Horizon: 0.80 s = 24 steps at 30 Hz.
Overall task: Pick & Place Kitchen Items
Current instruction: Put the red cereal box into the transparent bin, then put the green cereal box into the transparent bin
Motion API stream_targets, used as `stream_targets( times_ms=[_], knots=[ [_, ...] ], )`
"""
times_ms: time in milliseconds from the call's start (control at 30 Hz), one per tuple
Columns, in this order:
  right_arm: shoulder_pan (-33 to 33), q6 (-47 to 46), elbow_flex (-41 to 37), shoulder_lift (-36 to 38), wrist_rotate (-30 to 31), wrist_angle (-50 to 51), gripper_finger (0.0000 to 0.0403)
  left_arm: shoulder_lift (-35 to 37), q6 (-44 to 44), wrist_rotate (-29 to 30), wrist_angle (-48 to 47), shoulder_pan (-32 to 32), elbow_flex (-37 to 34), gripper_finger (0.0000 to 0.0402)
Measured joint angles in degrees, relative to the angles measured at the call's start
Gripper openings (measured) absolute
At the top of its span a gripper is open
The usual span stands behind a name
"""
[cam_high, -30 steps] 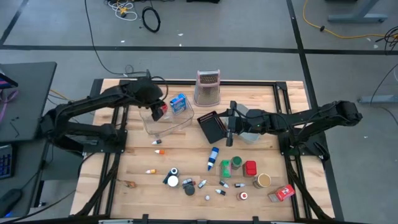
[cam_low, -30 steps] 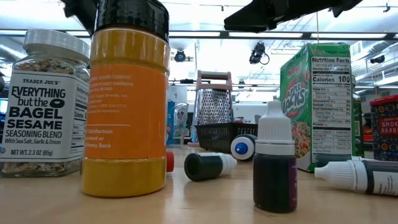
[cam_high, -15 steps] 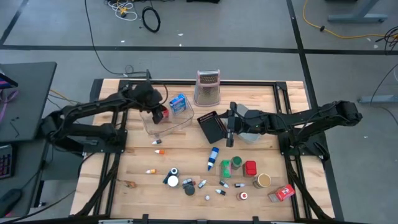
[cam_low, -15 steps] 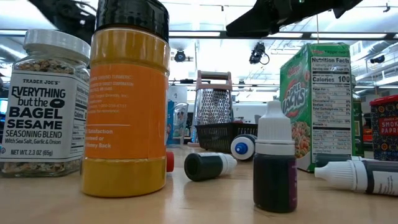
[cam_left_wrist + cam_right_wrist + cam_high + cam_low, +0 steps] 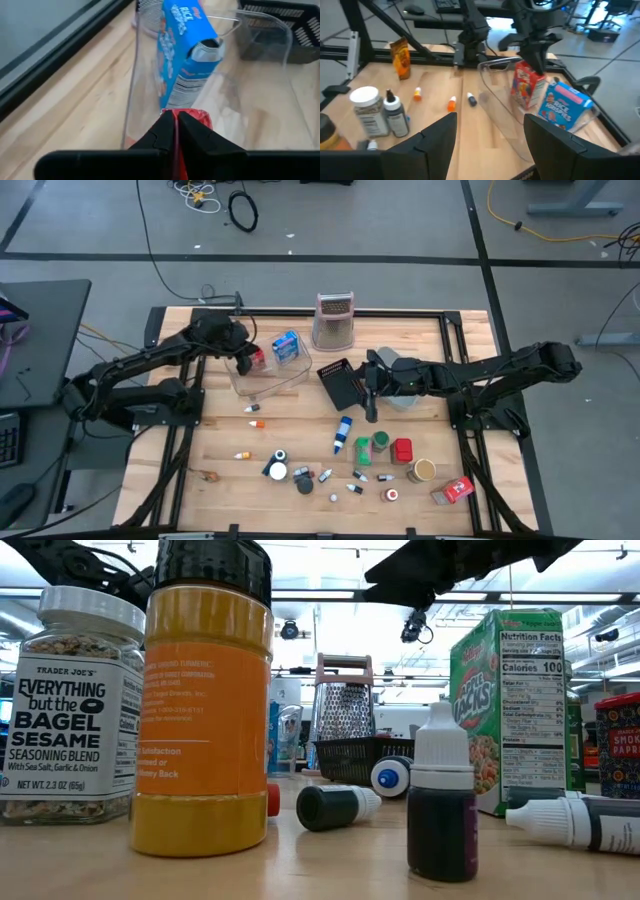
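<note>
My left gripper (image 5: 245, 360) is shut on a red packet (image 5: 257, 361) inside the clear tray (image 5: 272, 380) at the far left. A blue Rice Krispies box (image 5: 286, 346) leans in the same tray just beyond the packet (image 5: 195, 119). The right wrist view shows the red packet (image 5: 524, 87) beside the blue box (image 5: 565, 106). My right gripper (image 5: 371, 392) hovers open over the table's middle, next to the black mesh basket (image 5: 340, 383), with nothing between its fingers (image 5: 432, 145). More kitchen items lie scattered on the near half of the table. My left gripper pinches the red packet's thin top edge (image 5: 186, 114) between its two fingers, which are almost together. The fingers slant down from the table's left side. The packet stands roughly upright below them, its lower end down inside the tray. Whether it rests on the tray floor I cannot tell.
A metal grater stand (image 5: 334, 322) stands at the far middle. On the near half are a blue-white bottle (image 5: 343, 434), a green cereal box, a green-topped can, a red can (image 5: 402, 449), a tan can (image 5: 424, 470) and small vials. An orange spice jar (image 5: 205, 700) fills the low view.
My left gripper has come down into the clear tray with the red packet, shifting a little toward the table's left edge. The packet now sits lower beside the blue box. My right gripper has rolled slightly in place.
</note>
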State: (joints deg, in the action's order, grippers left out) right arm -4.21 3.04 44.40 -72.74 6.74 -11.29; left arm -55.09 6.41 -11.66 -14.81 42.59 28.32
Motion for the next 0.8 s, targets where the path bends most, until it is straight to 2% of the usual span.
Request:
stream_targets(
  times_ms=[200,533,800],
  knots=[
    [0.0,0.8,0.0,-2.9,-0.3,-2.7,0.0239,0.1,-0.1,4.0,1.1,0.0,-0.1,0.0066],
    [0.0,7.9,0.0,-8.4,-0.8,-7.9,0.0239,3.5,1.4,5.3,0.8,0.0,1.8,0.0138],
    [0.1,8.7,0.0,-8.6,-12.8,-9.1,0.0239,12.7,1.8,4.7,0.4,-1.1,2.9,0.0168]
  ],
)
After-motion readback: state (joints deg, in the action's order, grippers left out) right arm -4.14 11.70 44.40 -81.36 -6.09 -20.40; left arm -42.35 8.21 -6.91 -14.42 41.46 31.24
